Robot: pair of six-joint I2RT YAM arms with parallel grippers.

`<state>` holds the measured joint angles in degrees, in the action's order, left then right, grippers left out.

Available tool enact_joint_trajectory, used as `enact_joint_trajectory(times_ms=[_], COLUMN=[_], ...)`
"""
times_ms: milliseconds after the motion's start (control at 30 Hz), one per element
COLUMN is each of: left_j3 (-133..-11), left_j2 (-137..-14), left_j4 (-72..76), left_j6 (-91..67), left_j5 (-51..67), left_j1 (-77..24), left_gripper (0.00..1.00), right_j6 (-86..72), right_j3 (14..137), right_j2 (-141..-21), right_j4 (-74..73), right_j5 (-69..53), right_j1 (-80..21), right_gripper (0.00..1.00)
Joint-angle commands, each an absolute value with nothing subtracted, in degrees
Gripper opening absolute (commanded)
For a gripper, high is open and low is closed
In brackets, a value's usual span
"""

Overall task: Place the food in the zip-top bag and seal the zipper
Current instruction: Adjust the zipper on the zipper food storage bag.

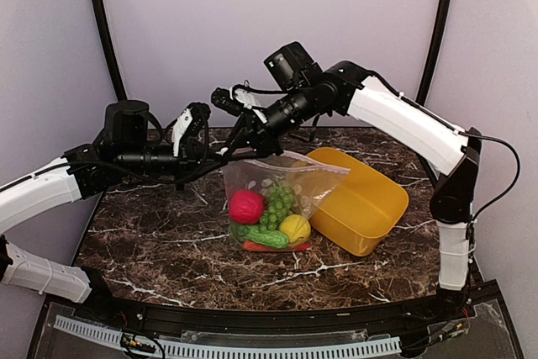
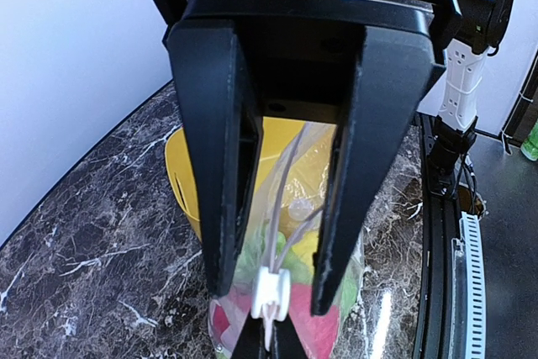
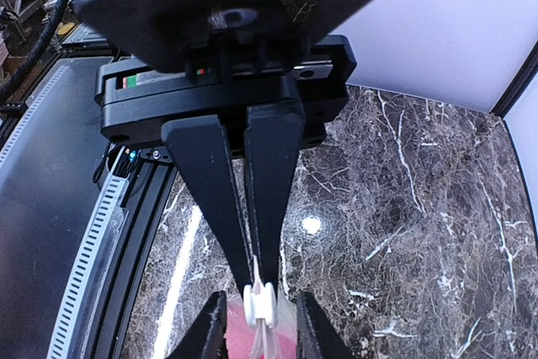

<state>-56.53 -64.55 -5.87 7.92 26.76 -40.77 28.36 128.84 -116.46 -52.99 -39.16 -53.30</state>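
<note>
The zip-top bag point(image 1: 271, 184) hangs over the marble table, its left corner held up. Inside it is the food: a red ball point(image 1: 246, 206), green grapes point(image 1: 279, 202), a yellow lemon point(image 1: 295, 229) and a cucumber point(image 1: 267, 239). In the left wrist view the zipper's two tracks point(image 2: 287, 195) run apart beyond the white slider point(image 2: 271, 296). My left gripper is shut on the zipper strip right behind the slider point(image 3: 261, 302). My right gripper stands open, one finger on each side of the slider without touching it. In the top view the left gripper point(image 1: 218, 157) and right gripper point(image 1: 239, 146) meet at that corner.
A yellow plastic basket point(image 1: 363, 201) sits tilted right behind the bag, touching it. Purple walls with black poles close in the back and sides. A black rail point(image 1: 252, 325) runs along the table's near edge.
</note>
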Motion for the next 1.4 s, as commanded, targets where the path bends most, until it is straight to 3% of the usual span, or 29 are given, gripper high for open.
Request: enact_joint_trajectory(times_ms=[0,200,633,1367], left_j3=[-56.31,-55.72,-51.02,-50.43], left_j2=[-64.07,-64.03,-59.99,-59.79], left_j4=[-5.63,-5.57,-6.86,-8.73], left_j6=[8.03,7.91,9.80,10.88], left_j5=[28.22,27.99,16.19,15.19], left_j1=[-41.04,-41.04,-39.98,-37.21], left_gripper=[0.01,0.01,0.01,0.01], right_j6=[27.25,27.51,29.80,34.80], right_j3=[130.86,130.08,114.00,93.37], right_j2=[-117.95,-117.55,-105.98,-86.46], right_j4=[-51.94,-52.15,-54.32,-58.22], right_j5=[-38.01,-37.76,-33.81,-26.55], right_j1=[-54.03,-54.14,-48.44,-35.48], right_gripper=[0.22,0.00,0.00,0.00])
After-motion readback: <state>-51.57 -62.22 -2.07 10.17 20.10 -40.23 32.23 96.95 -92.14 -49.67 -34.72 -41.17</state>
